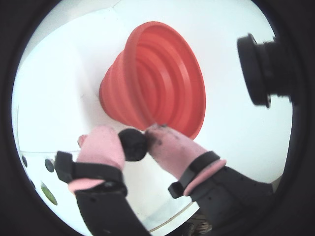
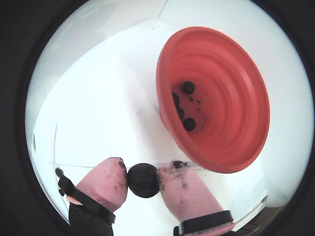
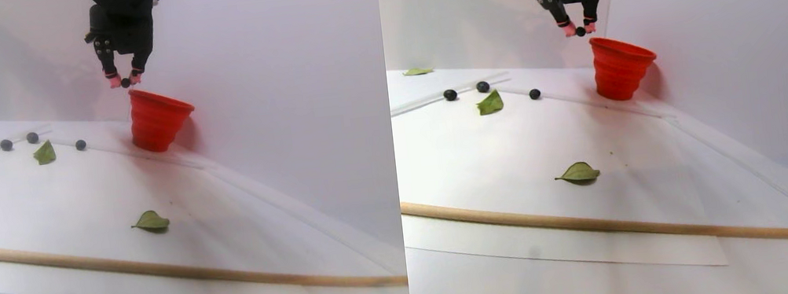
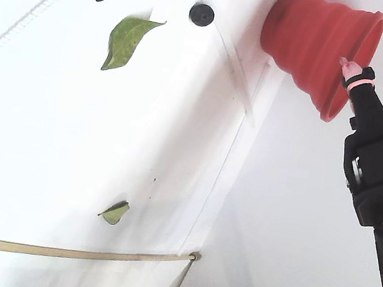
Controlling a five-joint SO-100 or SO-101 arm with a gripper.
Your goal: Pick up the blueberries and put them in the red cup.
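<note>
Above the white table (image 3: 52, 199), at 12 o'clock in the stereo pair view, hangs the black arm (image 3: 121, 17). Its gripper (image 2: 143, 180), fitted with pink fingertips (image 2: 106, 182), pinches one blueberry (image 2: 143, 180) just beside the rim of the red cup (image 2: 231, 103). That cup stands upright at the table's far edge, close to the wall, and in a wrist view holds several blueberries (image 2: 189, 124) at its bottom. A long wooden rod (image 3: 138, 265) crosses the near part of the table. Three green leaves (image 3: 150, 221) lie on the sheet, one near the middle, one at about 10 o'clock and one at the far left edge. Three loose blueberries (image 3: 80, 144) rest around the 10 o'clock leaf, well apart from the cup.
</note>
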